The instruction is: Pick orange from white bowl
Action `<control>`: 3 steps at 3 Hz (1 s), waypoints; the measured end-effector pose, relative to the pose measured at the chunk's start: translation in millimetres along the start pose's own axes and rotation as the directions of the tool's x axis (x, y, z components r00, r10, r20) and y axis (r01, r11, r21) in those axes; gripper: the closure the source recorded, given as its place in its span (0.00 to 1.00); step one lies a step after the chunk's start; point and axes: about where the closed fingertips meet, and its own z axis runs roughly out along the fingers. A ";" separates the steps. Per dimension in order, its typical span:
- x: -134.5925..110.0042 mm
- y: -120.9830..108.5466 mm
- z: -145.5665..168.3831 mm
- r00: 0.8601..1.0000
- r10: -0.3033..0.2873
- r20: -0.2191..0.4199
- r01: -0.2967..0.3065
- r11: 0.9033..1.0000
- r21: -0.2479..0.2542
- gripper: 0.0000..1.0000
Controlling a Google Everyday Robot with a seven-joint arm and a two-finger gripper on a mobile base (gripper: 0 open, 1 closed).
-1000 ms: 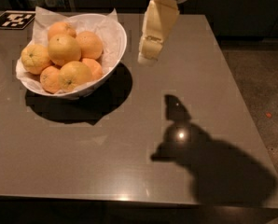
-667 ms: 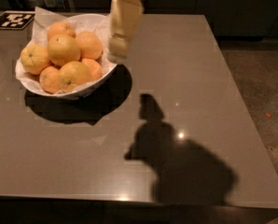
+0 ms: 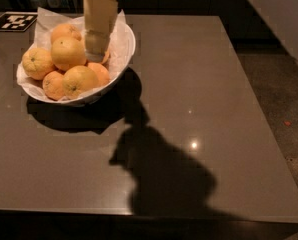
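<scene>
Arm shadow (image 3: 164,179) lay on grey table (image 3: 224,74), nearest camera. White bowl (image 3: 105,91) sat below gripper (image 3: 95,48), fruit piled inside. Orange (image 3: 68,53) topped pile, just left of gripper tip; contact unclear. Grip state: could not tell.

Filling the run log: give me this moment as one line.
stage: pre-grasp | gripper: over white bowl, beside orange | orange: in bowl, not held

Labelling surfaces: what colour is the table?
Table: glossy dark grey-brown, camera view; the gripper hangs over the bowl.
</scene>
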 end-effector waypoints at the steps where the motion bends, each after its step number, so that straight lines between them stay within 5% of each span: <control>1: -9.1 -4.3 -0.1 1.000 0.000 0.030 0.000 1.000 0.016 0.00; 3: -56.1 -28.8 28.0 0.996 0.039 0.077 -0.038 0.999 -0.020 0.09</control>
